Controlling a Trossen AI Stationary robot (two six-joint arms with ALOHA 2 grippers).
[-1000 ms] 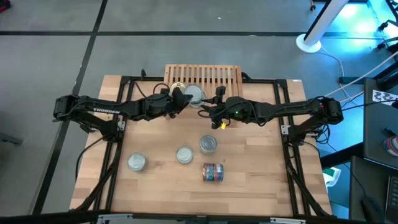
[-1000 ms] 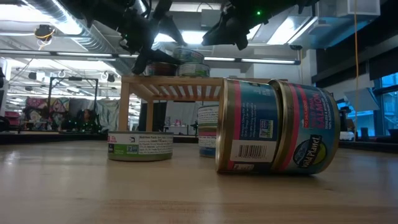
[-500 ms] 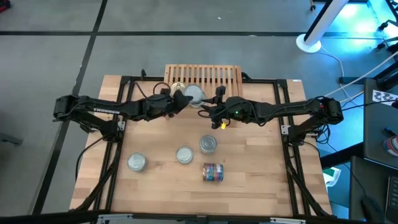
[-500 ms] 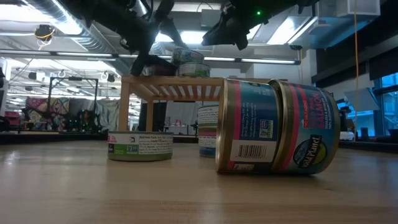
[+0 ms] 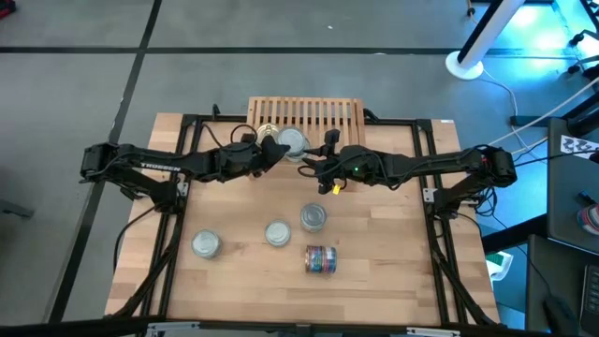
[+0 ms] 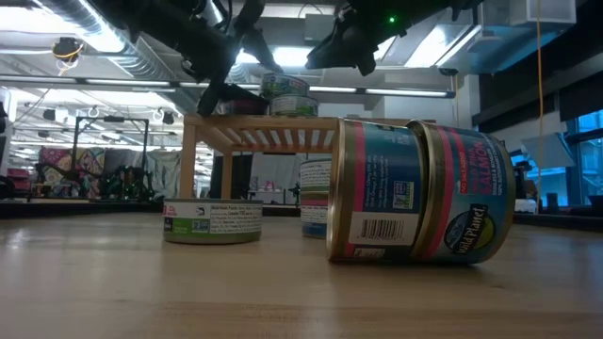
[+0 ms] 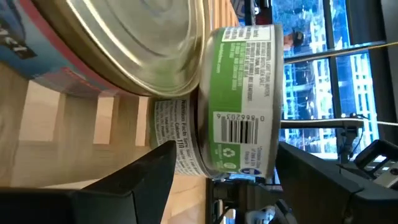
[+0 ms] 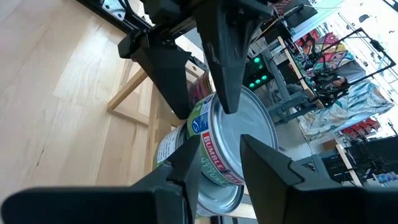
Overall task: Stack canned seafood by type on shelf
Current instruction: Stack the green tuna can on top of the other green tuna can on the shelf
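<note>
With a two-tin stack (image 5: 292,142) on the shelf (image 5: 328,114), the left end effector (image 5: 274,150) sits spread beside it, apparently moving in on the top tin; the right end effector (image 5: 314,167) hovers near, part-open and empty; next comes closing the left one in on that tin.

Light-wood table (image 5: 374,281) with several tins (image 5: 278,233) (2 toppled) and slatted shelf (image 5: 318,112).
</note>
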